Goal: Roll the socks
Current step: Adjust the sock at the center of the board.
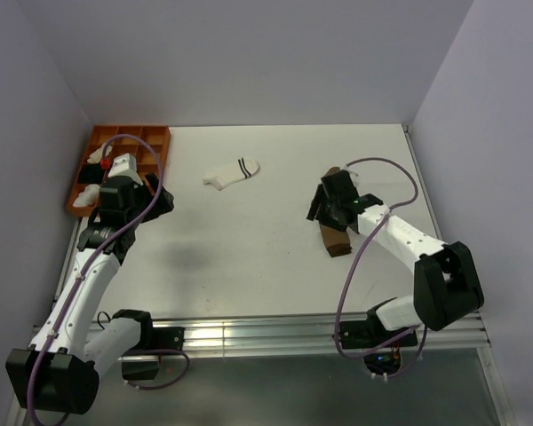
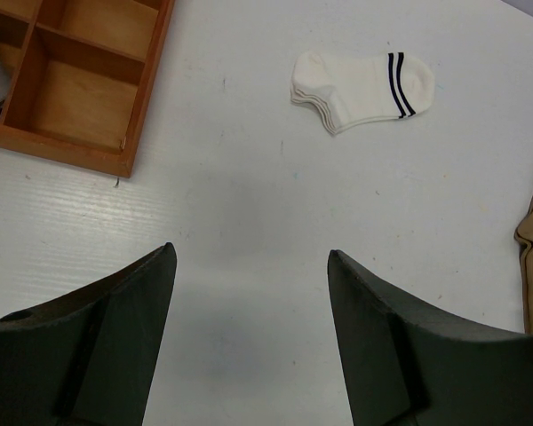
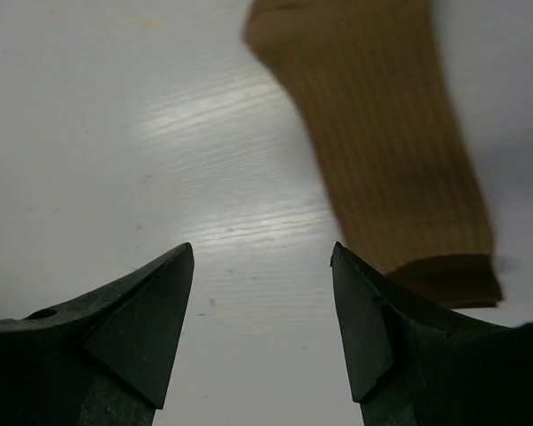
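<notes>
- The right gripper has its jaws a good way apart. Only the white table shows in the gap, so it has hold of nothing.
- The tan-brown sock lies flat on the table just ahead of that claw. It is off to the right of the gap, not between the fingers, and runs lengthwise away from them.
- Its dark end sits just past the tip of the right-hand finger. I cannot tell whether finger and fabric touch.
- Seen from above, the claw hangs over the middle of this sock. The dark end pokes out toward the arm bases and a bit of the other end shows on the far side.
- The left gripper is also well open and holds nothing, with plain tabletop between its fingers.
- The short white sock, with two dark stripes, lies flat ahead of the left claw and to its right. It is well apart from that claw, and well apart from the tan-brown sock too.
- The orange tray sits ahead and to the left of the left claw, at the far left corner of the table.
- From above, pale bundles show in its compartments, too small to tell apart.
</notes>
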### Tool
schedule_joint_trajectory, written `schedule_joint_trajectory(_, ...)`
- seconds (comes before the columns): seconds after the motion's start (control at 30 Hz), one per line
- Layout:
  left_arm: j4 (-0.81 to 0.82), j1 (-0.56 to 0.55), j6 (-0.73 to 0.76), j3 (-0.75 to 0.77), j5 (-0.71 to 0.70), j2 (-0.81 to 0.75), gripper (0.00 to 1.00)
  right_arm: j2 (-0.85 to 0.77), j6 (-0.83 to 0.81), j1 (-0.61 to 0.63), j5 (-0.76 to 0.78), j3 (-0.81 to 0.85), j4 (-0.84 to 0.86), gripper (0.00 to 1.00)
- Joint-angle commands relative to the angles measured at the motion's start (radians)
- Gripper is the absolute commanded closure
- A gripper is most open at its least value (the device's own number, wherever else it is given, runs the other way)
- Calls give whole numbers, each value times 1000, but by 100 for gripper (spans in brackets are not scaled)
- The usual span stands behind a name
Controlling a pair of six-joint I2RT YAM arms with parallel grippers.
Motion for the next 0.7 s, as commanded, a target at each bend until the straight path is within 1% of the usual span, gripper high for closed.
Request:
schedule_joint_trajectory(0.0, 17, -4, 15, 17, -2, 1, 26, -34, -57, -75, 92, -82, -61, 30)
schedule_joint_trajectory(0.07, 19, -4, 15, 18, -2, 1, 26, -31, -67, -119, 72, -110, -27, 32)
schedule_joint_trajectory(0.13, 17, -4, 13, 15, -2, 4, 26, -1, -71, -133, 51, -131, -4, 33)
schedule_joint_trajectory(0.23, 17, -4, 13, 17, -2, 9, 26, 47, -71, -138, -3, -148, 34, 44)
schedule_joint_trajectory(0.27, 17, -4, 13, 15, -3, 9, 26, 55, -61, -136, -36, -153, 46, 50)
schedule_joint_trajectory(0.33, 19, -4, 13, 15, -2, 9, 26, 76, -41, -110, -67, -165, 70, 51)
schedule_joint_trajectory(0.43, 19, -4, 13, 15, -2, 15, 26, 93, 27, -18, -107, -161, 88, 52)
schedule_joint_trajectory(0.5, 20, -4, 13, 17, -3, 15, 26, 87, 106, 35, -178, -168, 128, 52)
schedule_joint_trajectory(0.53, 19, -2, 13, 14, -3, 18, 26, 92, 131, 90, -193, -164, 161, 52)
schedule_joint_trajectory(0.6, 19, -2, 13, 15, -3, 19, 26, 127, 183, 147, -218, -115, 188, 52)
schedule_joint_trajectory(0.63, 19, -1, 13, 15, -2, 22, 26, 142, 191, 205, -228, -87, 198, 52)
schedule_joint_trajectory(0.67, 20, -1, 13, 17, 0, 22, 27, 185, 189, 233, -229, -25, 198, 52)
